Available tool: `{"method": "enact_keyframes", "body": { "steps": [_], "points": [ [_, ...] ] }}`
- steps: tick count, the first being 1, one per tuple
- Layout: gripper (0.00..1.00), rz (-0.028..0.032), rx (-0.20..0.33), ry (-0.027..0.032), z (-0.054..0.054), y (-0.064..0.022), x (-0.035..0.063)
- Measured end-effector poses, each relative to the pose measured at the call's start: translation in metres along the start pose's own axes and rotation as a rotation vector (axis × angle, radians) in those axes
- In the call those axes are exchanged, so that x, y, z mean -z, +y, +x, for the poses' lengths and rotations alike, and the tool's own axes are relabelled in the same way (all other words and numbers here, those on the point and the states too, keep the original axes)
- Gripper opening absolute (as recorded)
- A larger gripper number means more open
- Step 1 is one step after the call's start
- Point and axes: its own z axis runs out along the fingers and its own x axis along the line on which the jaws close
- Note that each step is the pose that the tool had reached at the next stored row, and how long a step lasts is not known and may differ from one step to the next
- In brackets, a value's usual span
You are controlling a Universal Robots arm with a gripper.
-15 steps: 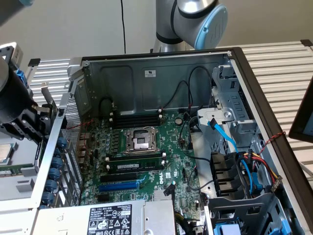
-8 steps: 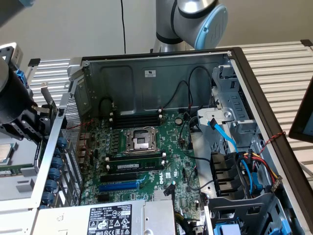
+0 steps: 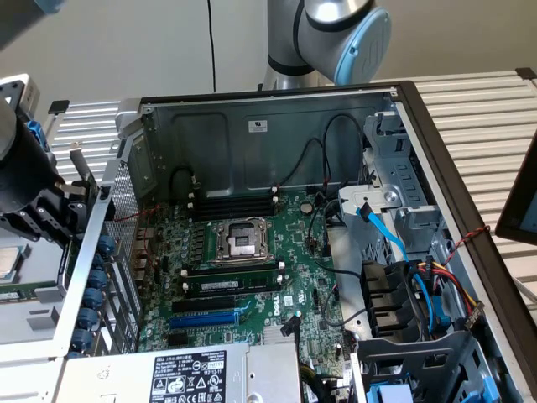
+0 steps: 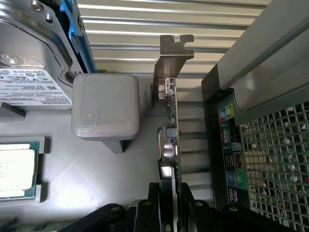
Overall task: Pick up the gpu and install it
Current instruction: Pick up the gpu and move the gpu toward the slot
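The gpu [image 4: 170, 121] appears edge-on in the wrist view: a thin green board with its silver end bracket [image 4: 173, 53] pointing away from the wrist. My gripper [image 4: 171, 203] is shut on it, one black finger on each side of the card. In the exterior view the gripper [image 3: 63, 206] hangs outside the open computer case at that view's left, and the gpu's bracket [image 3: 77, 164] sticks up beside the case's perforated rear wall [image 3: 126, 227]. The green motherboard [image 3: 252, 252] lies inside the case, with a blue slot [image 3: 201, 320] and black slots [image 3: 226, 288] near the front.
Below the card are a grey tray [image 4: 87, 179] with a grey block [image 4: 105, 106], a loose CPU [image 4: 14, 174] and a hard drive [image 4: 29, 72]. The case's rear port panel [image 4: 231, 154] stands close beside the card. A power supply [image 3: 185, 374] and cable bundles [image 3: 403, 277] crowd the case.
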Motion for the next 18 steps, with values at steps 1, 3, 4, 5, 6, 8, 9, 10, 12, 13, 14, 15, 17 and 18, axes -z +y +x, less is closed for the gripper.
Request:
{"method": "enact_keyframes", "body": {
  "steps": [1,3,4,5,6,8,9,10,12,13,14,15,17,18],
  "points": [
    [0.29,-0.0002,0.001,0.0008,-0.0005,0.0000,-0.0002],
    [0.29,-0.0009,0.005,0.0025,-0.0010,-0.0001,-0.0007],
    [0.29,-0.0011,0.007,0.0039,-0.0014,-0.0003,-0.0008],
    [0.29,-0.0012,0.008,0.0056,-0.0018,-0.0004,-0.0008],
    [0.29,-0.0015,0.009,0.0078,-0.0022,-0.0005,-0.0009],
    [0.29,-0.0032,0.011,0.0150,-0.0035,-0.0011,-0.0010],
    [0.29,-0.0040,0.011,0.0187,-0.0042,-0.0013,-0.0012],
    [0.29,-0.0049,0.011,0.0230,-0.0052,-0.0016,-0.0014],
    [0.29,-0.0058,0.010,0.0297,-0.0064,-0.0016,-0.0018],
    [0.29,-0.0061,0.010,0.0327,-0.0068,-0.0016,-0.0020],
    [0.29,-0.0062,0.009,0.0355,-0.0071,-0.0017,-0.0022],
    [0.29,-0.0063,0.009,0.0383,-0.0072,-0.0017,-0.0023],
    [0.29,-0.0067,0.008,0.0434,-0.0073,-0.0017,-0.0023],
    [0.29,-0.0065,0.007,0.0451,-0.0073,-0.0016,-0.0023]
  ]
}}
